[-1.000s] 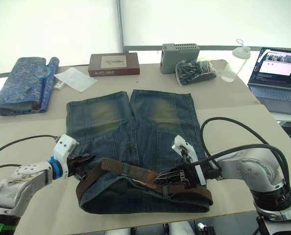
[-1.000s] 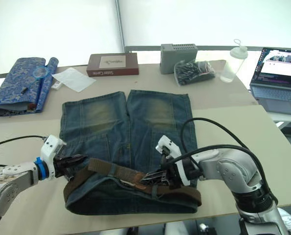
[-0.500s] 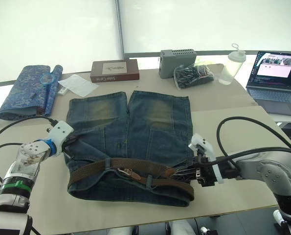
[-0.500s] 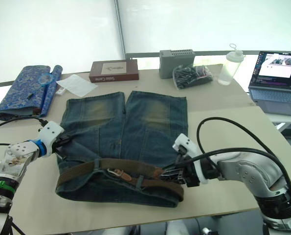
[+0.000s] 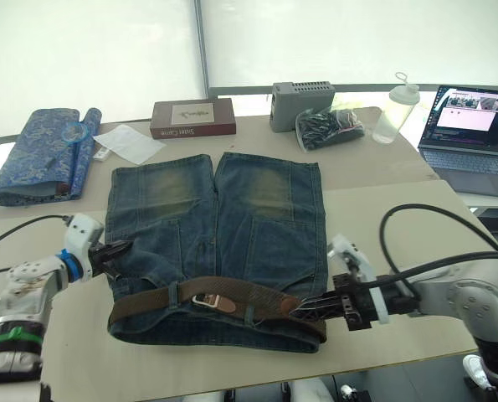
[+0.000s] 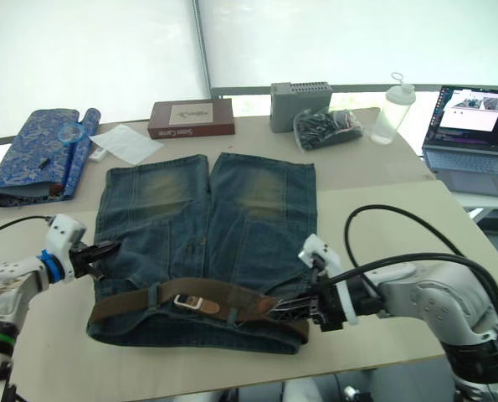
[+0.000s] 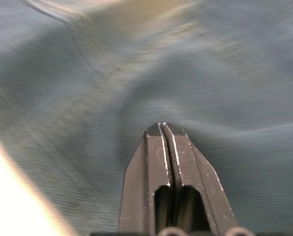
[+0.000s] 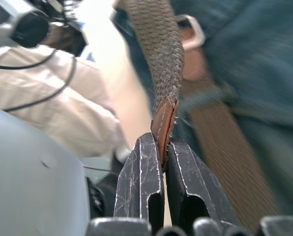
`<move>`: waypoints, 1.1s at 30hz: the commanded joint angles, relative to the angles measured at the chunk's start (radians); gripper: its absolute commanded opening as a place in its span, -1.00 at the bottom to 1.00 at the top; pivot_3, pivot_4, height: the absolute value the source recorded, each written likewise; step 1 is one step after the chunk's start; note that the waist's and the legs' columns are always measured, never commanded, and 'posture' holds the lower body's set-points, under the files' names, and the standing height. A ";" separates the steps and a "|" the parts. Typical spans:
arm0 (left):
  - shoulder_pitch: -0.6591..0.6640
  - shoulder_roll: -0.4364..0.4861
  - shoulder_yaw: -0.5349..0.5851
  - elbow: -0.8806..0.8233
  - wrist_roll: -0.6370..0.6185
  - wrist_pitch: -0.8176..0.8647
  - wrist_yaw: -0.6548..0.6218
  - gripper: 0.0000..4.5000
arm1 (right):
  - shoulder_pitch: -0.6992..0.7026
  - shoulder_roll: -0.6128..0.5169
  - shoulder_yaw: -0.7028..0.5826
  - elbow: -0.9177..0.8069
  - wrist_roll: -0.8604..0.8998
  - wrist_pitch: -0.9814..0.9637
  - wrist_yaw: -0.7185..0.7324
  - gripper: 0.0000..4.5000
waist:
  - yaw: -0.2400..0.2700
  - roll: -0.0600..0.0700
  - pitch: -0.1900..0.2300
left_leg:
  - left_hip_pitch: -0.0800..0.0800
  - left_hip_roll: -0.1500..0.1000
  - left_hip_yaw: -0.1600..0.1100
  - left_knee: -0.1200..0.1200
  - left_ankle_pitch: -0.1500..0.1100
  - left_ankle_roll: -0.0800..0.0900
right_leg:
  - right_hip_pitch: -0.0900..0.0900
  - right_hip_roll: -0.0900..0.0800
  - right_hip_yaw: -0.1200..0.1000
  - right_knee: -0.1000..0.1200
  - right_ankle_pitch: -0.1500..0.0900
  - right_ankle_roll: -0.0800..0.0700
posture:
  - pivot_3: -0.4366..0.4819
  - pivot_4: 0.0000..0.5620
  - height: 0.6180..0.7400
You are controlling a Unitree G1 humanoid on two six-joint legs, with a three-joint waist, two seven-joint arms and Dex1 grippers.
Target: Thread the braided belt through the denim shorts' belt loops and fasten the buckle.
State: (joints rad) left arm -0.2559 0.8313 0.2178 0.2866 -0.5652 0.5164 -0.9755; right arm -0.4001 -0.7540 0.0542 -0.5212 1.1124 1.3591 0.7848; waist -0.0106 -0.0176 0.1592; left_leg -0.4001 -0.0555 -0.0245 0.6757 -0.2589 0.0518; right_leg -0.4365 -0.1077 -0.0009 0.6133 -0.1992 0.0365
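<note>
Slack has been drawn out of the braided belt (image 5: 232,295), now flatter along the denim shorts' (image 5: 219,243) waistband; its tip is pinched by the right gripper (image 8: 162,147), while the left gripper (image 7: 167,135) is pressed together at the shorts' edge; buckle (image 5: 204,301) seemingly unfastened

Beige table (image 5: 399,180) before bright white backlit wall (image 5: 89,50)

Ahead of the right gripper (image 8: 155,147), the braided belt (image 8: 158,59) and its buckle (image 8: 193,30) were blurred. Around the left gripper (image 7: 163,129), the denim shorts (image 7: 195,73) ran past every edge, smeared.
</note>
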 commanded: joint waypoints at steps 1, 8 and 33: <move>0.032 0.086 0.174 -0.301 -0.329 0.366 -0.009 -0.39 | -0.075 0.071 0.053 0.068 0.003 -0.004 0.005 -1.00 | -0.001 -0.007 0.004 | -0.005 0.000 -0.001 0.004 0.000 0.000 | -0.005 0.001 -0.002 0.002 0.000 0.000 | -0.05 -0.47 1.00; 0.170 0.146 0.168 -0.750 -0.338 0.386 0.046 0.81 | -0.173 0.172 0.047 0.197 0.041 0.050 -0.032 -1.00 | -0.002 -0.008 0.005 | -0.003 -0.003 -0.001 0.004 0.000 0.000 | -0.003 0.001 -0.002 0.002 0.002 0.001 | -0.05 -0.47 1.00; 0.142 0.033 -0.259 -0.795 0.389 -0.576 -0.011 0.43 | -0.269 0.404 -0.094 0.466 0.120 0.255 -0.207 -1.00 | -0.001 -0.006 0.006 | -0.005 -0.001 0.001 0.002 0.002 -0.003 | -0.006 0.005 0.001 0.000 0.007 -0.003 | -0.05 -0.47 1.00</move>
State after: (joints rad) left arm -0.1039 0.8682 -0.0352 -0.4861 -0.1794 -0.0291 -0.9757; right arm -0.6573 -0.3584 -0.0148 -0.0455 1.1985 1.6069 0.5831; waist -0.0118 -0.0238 0.1648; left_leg -0.4052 -0.0562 -0.0234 0.6775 -0.2569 0.0486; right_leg -0.4425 -0.1019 -0.0003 0.6138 -0.1924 0.0338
